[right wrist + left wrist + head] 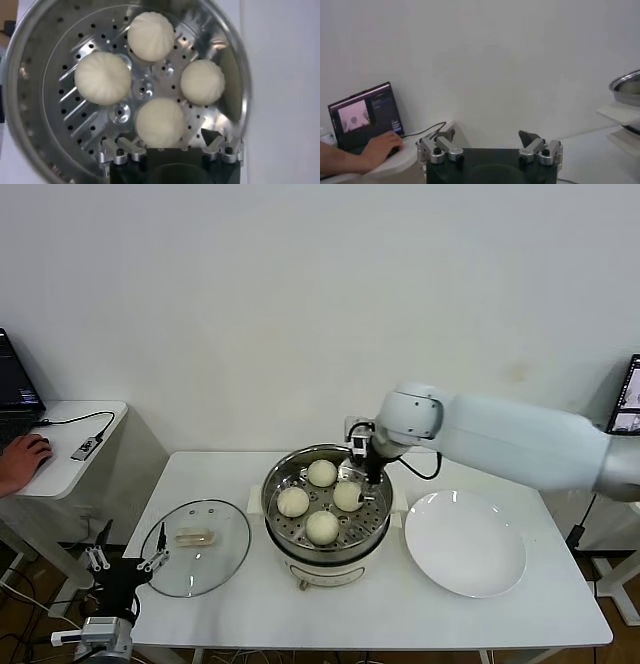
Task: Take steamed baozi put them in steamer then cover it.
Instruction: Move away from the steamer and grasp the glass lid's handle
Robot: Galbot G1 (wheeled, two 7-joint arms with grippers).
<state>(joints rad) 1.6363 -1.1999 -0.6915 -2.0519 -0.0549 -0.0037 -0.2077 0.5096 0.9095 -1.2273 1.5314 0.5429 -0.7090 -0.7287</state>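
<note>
While four steamed baozi (321, 501) are seen resting on the perforated tray inside the steamer (278, 529), the right gripper (366, 467) is held just above the pot's far right rim, its fingers spread apart and closed on nothing. In the right wrist view the buns (155, 80) are arranged in a rough diamond around the tray's centre, each apart from its neighbours, with the nearest bun lying just beyond the spread fingertips (212, 136). Pleated tops can be made out on the buns, facing upward. The steamer is placed at the middle of the white table (250, 609), upright on its white base. To its left, the cover (197, 547) is laid flat on the table, handle up; the long axis of its oblong handle (195, 536) runs roughly left to right across the table. To the steamer's right, a white plate (465, 544) is set flat. The left gripper (126, 562) is held raised beside the table's left front corner, its fingers (440, 148) spread wide and holding nothing. At a side desk on the far left, a person's hand (22, 459) is rested by a laptop (365, 116).
</note>
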